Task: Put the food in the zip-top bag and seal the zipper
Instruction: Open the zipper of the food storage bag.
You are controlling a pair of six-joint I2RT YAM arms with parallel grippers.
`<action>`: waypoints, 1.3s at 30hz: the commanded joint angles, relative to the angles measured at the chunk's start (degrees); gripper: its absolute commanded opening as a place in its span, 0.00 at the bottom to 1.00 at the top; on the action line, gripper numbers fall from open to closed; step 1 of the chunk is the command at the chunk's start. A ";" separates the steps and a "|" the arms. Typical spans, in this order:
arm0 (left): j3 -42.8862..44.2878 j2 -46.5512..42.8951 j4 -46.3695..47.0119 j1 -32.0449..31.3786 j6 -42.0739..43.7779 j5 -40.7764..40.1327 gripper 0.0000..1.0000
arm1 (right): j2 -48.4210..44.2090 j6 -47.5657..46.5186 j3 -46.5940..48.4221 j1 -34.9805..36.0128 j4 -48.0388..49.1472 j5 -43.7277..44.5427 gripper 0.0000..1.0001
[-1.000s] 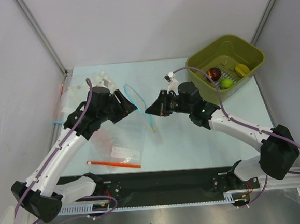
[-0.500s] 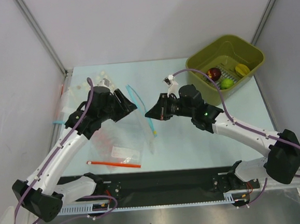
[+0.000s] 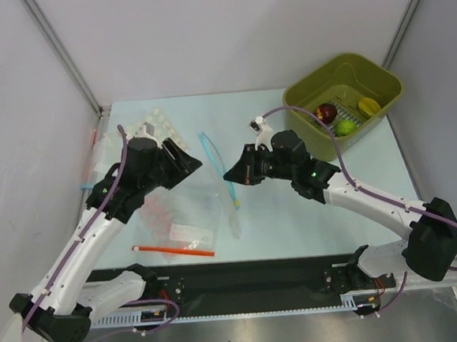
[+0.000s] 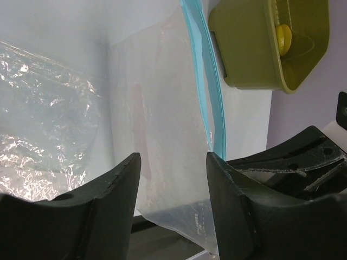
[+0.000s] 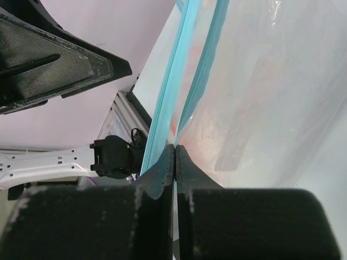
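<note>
Presently, above the pale tabletop (image 3: 295,213) within grey walls (image 3: 225,29), my right gripper (image 5: 174,147) pinches the light-blue plastic zipper (image 5: 168,103); my left gripper (image 4: 172,158) gapes.

Right claw (image 5: 174,149) hides the zipper's (image 5: 172,81) pinched part.

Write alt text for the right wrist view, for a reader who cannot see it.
The right gripper has its jaws shut on the blue zipper of a clear bag, which spreads up and to the right. Part of the left arm shows black at the upper left.
</note>
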 commanded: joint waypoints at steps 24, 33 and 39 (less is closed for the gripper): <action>3.63 5.61 6.67 0.34 -2.88 3.96 0.53 | 0.15 -5.36 4.01 1.81 -2.62 1.29 0.00; 3.80 7.98 6.32 0.34 -2.53 3.96 0.48 | 0.67 -6.07 4.98 2.69 -3.15 1.64 0.00; 4.95 9.47 6.41 0.34 -1.04 3.43 0.41 | 1.38 -7.47 6.38 3.30 -4.03 2.26 0.00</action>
